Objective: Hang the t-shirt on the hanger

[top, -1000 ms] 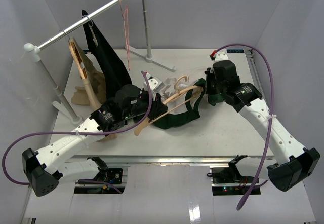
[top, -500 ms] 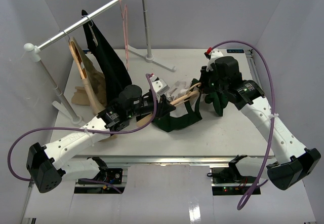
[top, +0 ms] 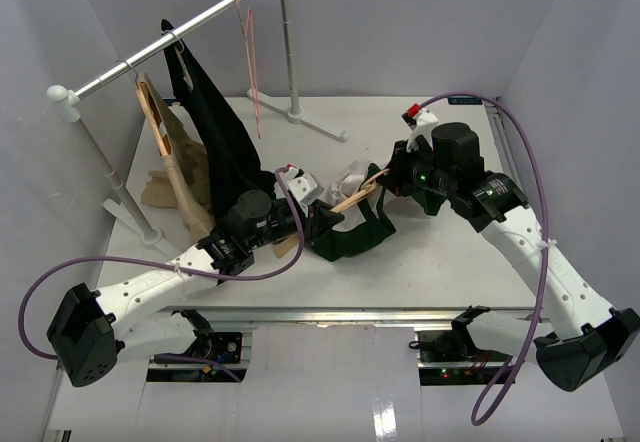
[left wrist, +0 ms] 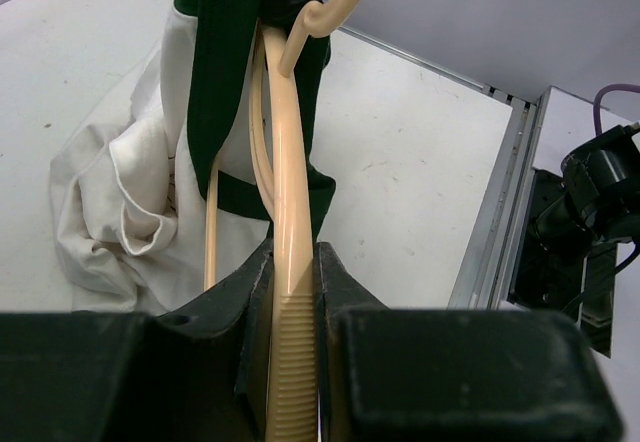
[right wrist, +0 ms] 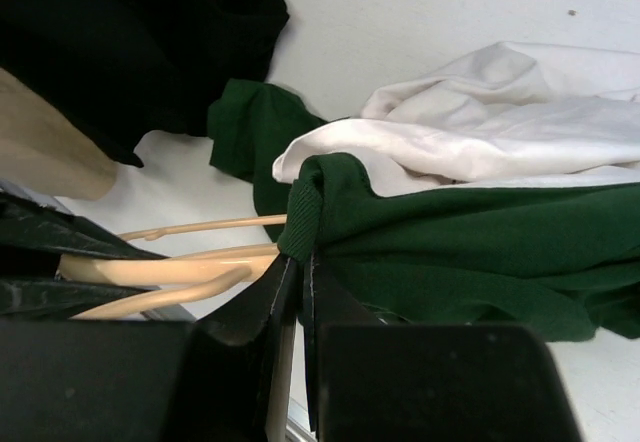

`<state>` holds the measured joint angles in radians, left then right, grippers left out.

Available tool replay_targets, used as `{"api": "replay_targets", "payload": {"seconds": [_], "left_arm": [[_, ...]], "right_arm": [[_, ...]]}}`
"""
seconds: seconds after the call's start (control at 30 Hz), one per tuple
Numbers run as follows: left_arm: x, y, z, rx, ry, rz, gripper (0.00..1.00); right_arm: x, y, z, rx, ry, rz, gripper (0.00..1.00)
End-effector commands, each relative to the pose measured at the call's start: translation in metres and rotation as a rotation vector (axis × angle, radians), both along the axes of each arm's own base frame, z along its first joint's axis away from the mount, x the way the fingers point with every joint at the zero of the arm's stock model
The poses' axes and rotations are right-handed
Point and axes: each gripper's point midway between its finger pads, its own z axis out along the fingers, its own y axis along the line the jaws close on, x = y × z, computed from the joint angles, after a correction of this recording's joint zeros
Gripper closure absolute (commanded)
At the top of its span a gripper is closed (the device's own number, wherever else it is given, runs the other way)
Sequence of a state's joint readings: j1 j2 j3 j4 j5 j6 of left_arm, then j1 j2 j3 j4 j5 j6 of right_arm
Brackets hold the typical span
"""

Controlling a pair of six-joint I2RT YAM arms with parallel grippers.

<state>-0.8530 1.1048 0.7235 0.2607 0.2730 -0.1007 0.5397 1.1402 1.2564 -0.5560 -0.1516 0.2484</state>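
The dark green t-shirt (top: 358, 234) with its cream-white panel (top: 352, 177) hangs bunched between my two arms, just above the table. The light wood hanger (top: 350, 198) runs through it. My left gripper (top: 312, 224) is shut on the hanger's ribbed arm end (left wrist: 291, 362), and the shirt (left wrist: 215, 82) is draped over the arm ahead. My right gripper (top: 398, 184) is shut on the shirt's green ribbed collar (right wrist: 312, 212). The hanger's arms (right wrist: 170, 267) show to its left, and the white panel (right wrist: 480, 122) lies beyond.
A clothes rail (top: 170, 37) on white stands crosses the back left. A black garment (top: 215, 127) and a tan-beige garment (top: 175, 167) hang from it, and a thin pink-red wire hanger (top: 247, 52) too. The table's right metal edge (left wrist: 505, 202) is near.
My left gripper has moved right and forward along the hanger. My right gripper has moved left and lifted the collar. The shirt has bunched closer around the hanger.
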Motion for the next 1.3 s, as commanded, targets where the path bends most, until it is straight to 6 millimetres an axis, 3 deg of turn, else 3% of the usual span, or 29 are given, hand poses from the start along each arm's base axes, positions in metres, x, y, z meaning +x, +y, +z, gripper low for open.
{"api": "replay_targets", "payload": {"seconds": [0.0, 0.07, 0.23, 0.37, 0.6, 0.77, 0.83, 0.93, 1.1, 1.27], "left_arm": [[-0.003, 0.001, 0.054, -0.191, -0.129, 0.003, 1.0], [-0.008, 0.002, 0.051, -0.206, -0.121, -0.016, 1.0], [-0.028, 0.001, 0.053, -0.269, -0.104, -0.103, 1.0], [-0.036, 0.005, 0.045, -0.308, -0.073, -0.119, 1.0], [-0.028, 0.006, 0.031, -0.297, -0.04, -0.069, 1.0], [-0.018, 0.012, 0.028, -0.3, -0.032, -0.001, 1.0], [-0.015, 0.016, 0.031, -0.308, -0.035, 0.026, 1.0], [-0.013, 0.02, 0.034, -0.312, -0.034, 0.049, 1.0], [-0.008, 0.022, 0.036, -0.307, -0.026, 0.081, 1.0], [-0.012, 0.027, 0.045, -0.342, -0.036, 0.081, 1.0]], "right_arm": [[-0.019, 0.026, 0.043, 0.179, -0.063, 0.127, 0.92], [-0.022, 0.024, 0.048, 0.181, -0.073, 0.13, 0.88], [-0.018, 0.005, 0.043, 0.096, -0.132, 0.07, 0.49], [-0.011, -0.01, 0.036, 0.042, -0.14, -0.011, 0.38], [-0.005, -0.026, 0.048, 0.039, -0.179, -0.111, 0.3], [0.007, -0.065, 0.049, -0.008, -0.204, -0.348, 0.27], [0.008, -0.083, 0.036, -0.056, -0.192, -0.433, 0.27], [0.006, -0.089, 0.016, -0.083, -0.171, -0.453, 0.28], [-0.006, -0.067, -0.02, -0.039, -0.182, -0.302, 0.33], [-0.002, -0.061, -0.068, -0.067, -0.132, -0.286, 0.33]]}}
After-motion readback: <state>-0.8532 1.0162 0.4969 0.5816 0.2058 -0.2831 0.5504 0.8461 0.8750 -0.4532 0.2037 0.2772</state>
